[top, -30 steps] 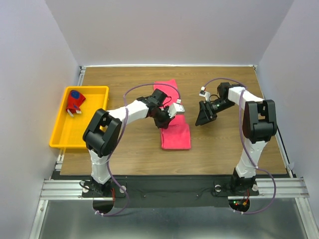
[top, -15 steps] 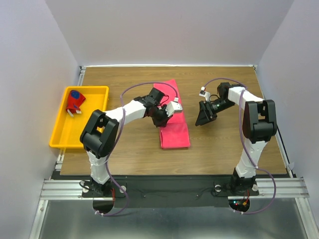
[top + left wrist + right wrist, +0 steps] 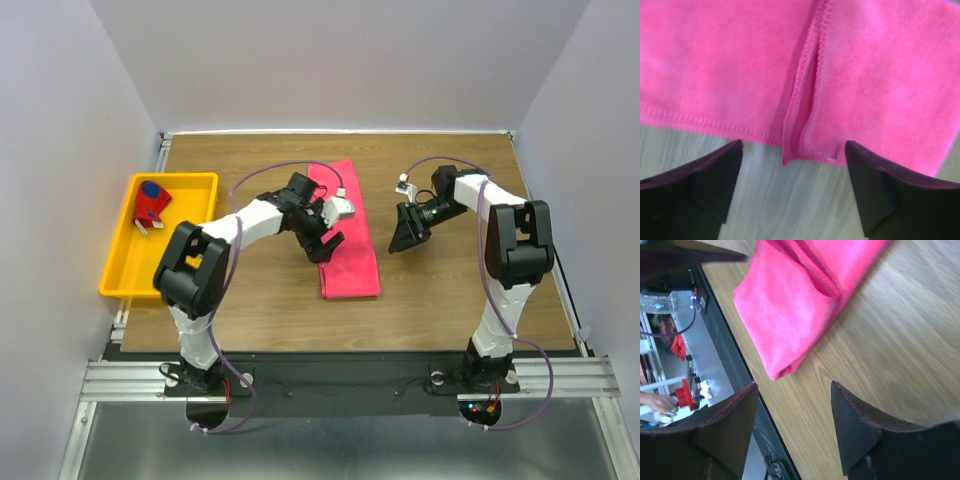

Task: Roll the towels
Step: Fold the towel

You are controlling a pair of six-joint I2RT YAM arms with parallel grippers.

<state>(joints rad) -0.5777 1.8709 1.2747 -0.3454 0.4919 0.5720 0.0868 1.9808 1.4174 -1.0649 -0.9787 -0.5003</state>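
so, the pink towel [image 3: 352,268] lies flat on the worktop [image 3: 270,310] as a long narrow strip, running from the far middle towards the near edge, and it is not yet rolled. the patterned towel [image 3: 151,203] sits well apart in the yellow tray [image 3: 120,272] on the left, and it looks like a small rolled bundle, so that one seems done.

the left tool [image 3: 325,243] hangs at the left long edge of the pink towel, about midway along it. its fingers stand wide apart with nothing clamped. in the left wrist view the hemmed edge and a small pleat, where two layers meet, lie just ahead of the gap between them. the right tool [image 3: 408,232] hovers over bare wood near the towel's right side, not touching it. its fingers are apart too and hold nothing.

by my reading the step in hand is tidying the folded strip, just ahead of the roll itself. the next move probably calls for going to one short end of the strip, pinching that end through all its layers and turning it over onto itself. the right tool could press or guide the other side so the roll stays straight. the loose pleat could let the layers slip apart if only the top one is caught.
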